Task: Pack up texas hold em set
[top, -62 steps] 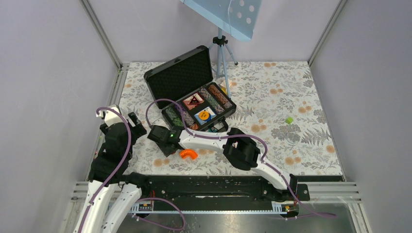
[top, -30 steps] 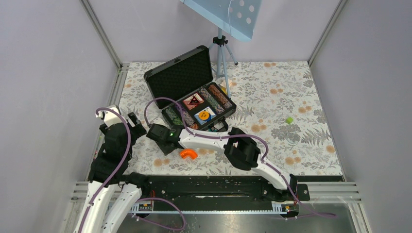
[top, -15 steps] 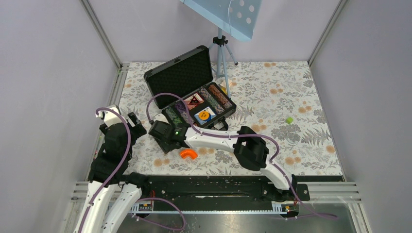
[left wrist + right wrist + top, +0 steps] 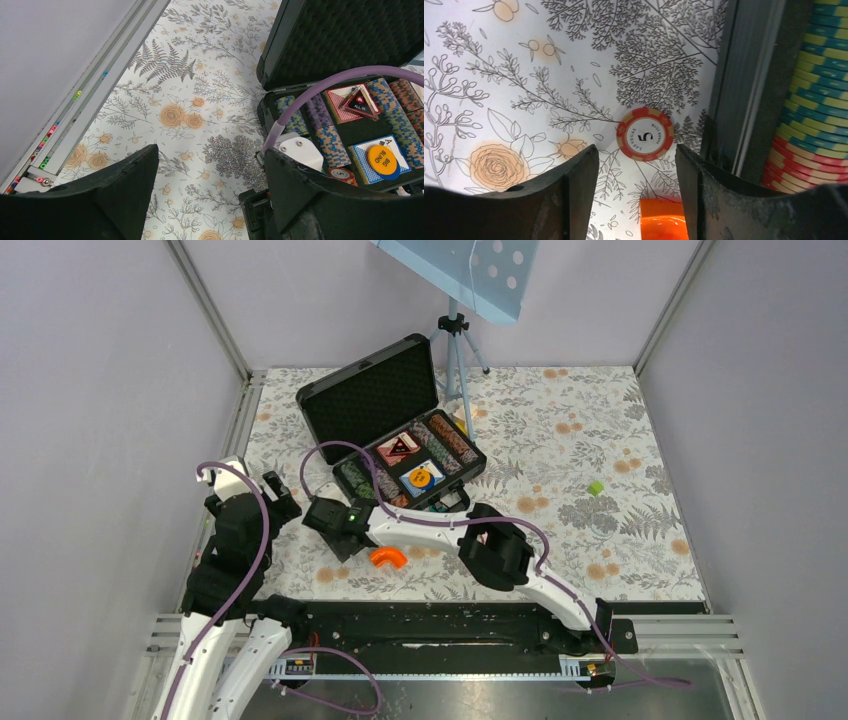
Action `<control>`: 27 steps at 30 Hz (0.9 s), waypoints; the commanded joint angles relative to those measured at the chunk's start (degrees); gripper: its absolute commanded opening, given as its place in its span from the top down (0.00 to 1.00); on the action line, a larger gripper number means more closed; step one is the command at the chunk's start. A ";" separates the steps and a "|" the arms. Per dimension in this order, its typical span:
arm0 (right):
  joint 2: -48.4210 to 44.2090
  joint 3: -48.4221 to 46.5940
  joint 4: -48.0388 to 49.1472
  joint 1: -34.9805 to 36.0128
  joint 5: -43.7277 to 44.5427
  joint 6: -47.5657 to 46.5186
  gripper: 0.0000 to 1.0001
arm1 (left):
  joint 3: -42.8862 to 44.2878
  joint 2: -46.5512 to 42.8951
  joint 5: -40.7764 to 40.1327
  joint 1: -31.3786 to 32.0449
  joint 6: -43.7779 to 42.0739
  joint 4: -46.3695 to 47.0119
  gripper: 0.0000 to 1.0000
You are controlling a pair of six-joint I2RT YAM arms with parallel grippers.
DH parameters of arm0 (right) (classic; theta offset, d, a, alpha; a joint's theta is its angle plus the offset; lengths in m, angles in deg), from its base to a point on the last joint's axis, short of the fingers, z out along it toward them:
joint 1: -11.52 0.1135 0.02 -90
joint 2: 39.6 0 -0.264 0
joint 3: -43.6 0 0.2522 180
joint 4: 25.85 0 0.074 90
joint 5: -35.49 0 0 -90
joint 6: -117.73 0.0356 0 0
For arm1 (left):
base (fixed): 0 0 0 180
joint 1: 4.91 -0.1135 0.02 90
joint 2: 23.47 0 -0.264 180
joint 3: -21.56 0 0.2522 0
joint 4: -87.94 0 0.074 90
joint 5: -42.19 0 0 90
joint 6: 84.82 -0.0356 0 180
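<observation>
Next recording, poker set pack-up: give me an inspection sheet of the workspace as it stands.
Surface: floral table cover, no spill seen.
Job's things: black case open, lid up; chip rows, red deck and blue deck inside; one red chip loose on the cover beside the case.
Clutter: orange curved piece near the case; small green block off to the right.
Grippers: left gripper open, empty; right gripper open above the red chip.
Cables: purple cable arcs over the tray's left end.
Surroundings: tripod with a blue panel behind the case; plain walls.
</observation>
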 commanded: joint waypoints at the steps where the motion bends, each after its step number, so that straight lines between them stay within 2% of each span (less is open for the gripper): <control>1: 0.48 -2.53 -2.83 -0.60 3.89 -0.08 0.35 | -0.41 -0.38 0.01 -0.17 -0.33 2.95 0.23; 6: 1.17 -2.52 -2.76 -1.26 2.92 -0.09 0.35 | -0.41 -0.37 -0.02 -0.17 -0.34 2.97 0.23; 14: 2.04 -2.64 -1.92 -2.03 -2.12 -0.15 0.41 | -0.44 -0.38 -0.04 -0.17 -0.33 2.95 0.23; 27: 3.21 -2.86 -1.95 -2.29 -5.29 0.25 0.46 | -0.50 -0.29 0.15 -0.22 -0.41 3.04 0.23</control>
